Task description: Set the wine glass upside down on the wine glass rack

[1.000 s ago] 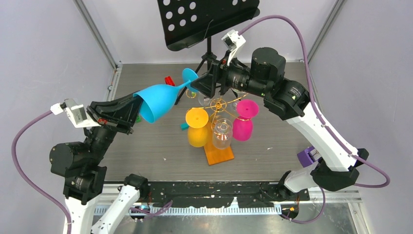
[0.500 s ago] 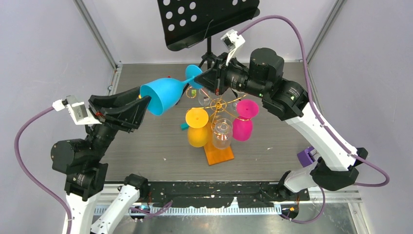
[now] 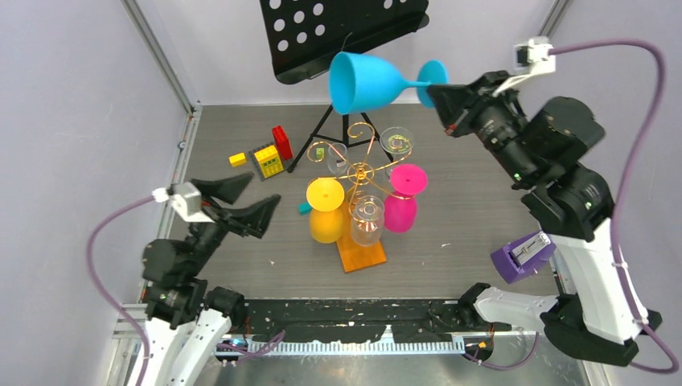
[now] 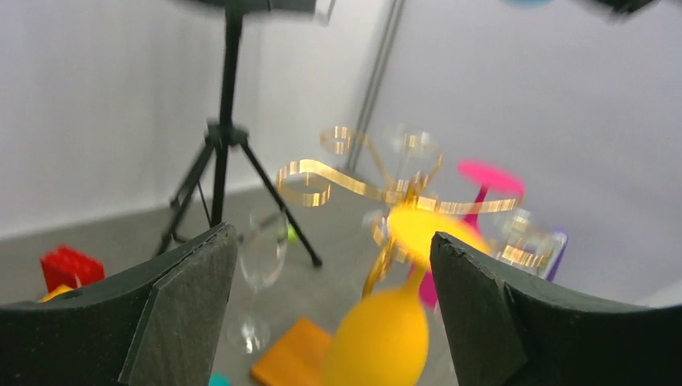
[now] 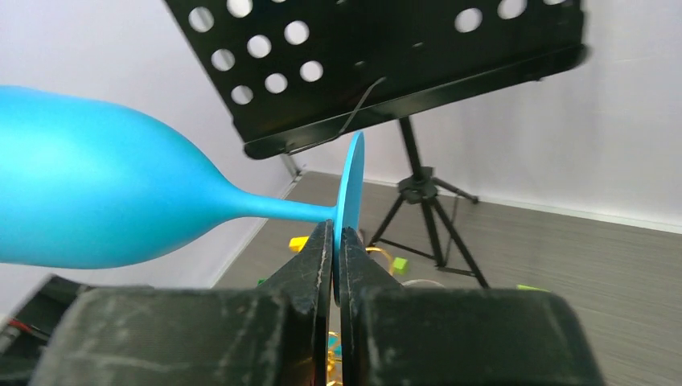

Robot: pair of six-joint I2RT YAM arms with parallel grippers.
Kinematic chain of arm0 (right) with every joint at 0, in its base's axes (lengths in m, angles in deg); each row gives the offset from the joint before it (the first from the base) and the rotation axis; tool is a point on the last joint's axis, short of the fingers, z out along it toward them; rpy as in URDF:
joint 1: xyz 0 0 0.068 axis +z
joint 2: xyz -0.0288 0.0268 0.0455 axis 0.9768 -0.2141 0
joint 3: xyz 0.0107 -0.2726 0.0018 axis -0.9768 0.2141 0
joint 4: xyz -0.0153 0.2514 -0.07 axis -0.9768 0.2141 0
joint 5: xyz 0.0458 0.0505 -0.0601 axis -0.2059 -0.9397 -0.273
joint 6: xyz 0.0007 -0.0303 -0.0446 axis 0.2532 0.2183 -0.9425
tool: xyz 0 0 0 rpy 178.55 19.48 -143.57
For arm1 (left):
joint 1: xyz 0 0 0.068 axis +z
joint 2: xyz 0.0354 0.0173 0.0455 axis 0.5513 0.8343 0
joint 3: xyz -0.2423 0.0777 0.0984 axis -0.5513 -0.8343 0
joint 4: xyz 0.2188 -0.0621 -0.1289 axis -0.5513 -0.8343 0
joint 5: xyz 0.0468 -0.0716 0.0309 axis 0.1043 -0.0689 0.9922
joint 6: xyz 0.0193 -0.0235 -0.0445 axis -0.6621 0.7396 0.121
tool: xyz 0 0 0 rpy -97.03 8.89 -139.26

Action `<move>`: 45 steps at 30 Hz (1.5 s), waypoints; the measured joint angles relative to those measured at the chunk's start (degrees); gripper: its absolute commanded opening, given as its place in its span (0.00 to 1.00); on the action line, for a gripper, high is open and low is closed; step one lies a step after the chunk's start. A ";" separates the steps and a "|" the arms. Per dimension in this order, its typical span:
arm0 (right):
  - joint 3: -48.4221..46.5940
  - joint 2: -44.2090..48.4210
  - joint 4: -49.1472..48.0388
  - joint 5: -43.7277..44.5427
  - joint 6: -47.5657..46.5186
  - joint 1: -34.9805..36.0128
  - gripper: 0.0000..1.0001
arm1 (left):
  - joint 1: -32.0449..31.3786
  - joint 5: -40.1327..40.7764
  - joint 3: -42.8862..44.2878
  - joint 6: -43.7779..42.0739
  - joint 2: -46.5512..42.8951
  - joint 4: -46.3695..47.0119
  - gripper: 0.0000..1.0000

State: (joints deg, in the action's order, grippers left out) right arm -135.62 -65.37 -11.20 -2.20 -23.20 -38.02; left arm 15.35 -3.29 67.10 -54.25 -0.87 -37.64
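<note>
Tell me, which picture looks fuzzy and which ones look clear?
Left wrist view: smeared; the hanging yellow wine glass and the thin gold wire rack have soft, streaky edges. Right wrist view: the matte blue wine glass and black perforated music stand look sharp. Top external view: clear, evenly lit, no strong glare.

The glass point(image 3: 366, 82), matte blue, lies on its side high in the air at the far middle, bowl mouth facing left, foot to the right. The rack point(image 3: 360, 171), curled gold wire on a flat orange base point(image 3: 362, 256), stands upright mid-table, nearer.
</note>
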 measured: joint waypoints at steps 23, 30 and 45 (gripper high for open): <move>5.38 2.71 6.12 0.04 -4.59 -6.10 0.05 | -0.17 0.37 -22.95 -5.64 -9.92 10.99 0.91; 11.96 5.88 1.18 -3.50 -13.00 -6.21 0.05 | -0.17 5.64 3.76 -5.68 1.49 1.11 0.91; 29.94 18.36 -18.78 -49.31 -40.22 -4.96 0.05 | -0.37 -18.14 22.12 2.97 15.34 -5.75 0.85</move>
State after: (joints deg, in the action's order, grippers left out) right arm -105.67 -47.02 -29.98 -51.51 -63.42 -42.98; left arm 14.98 -21.43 89.22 -51.28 14.47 -43.38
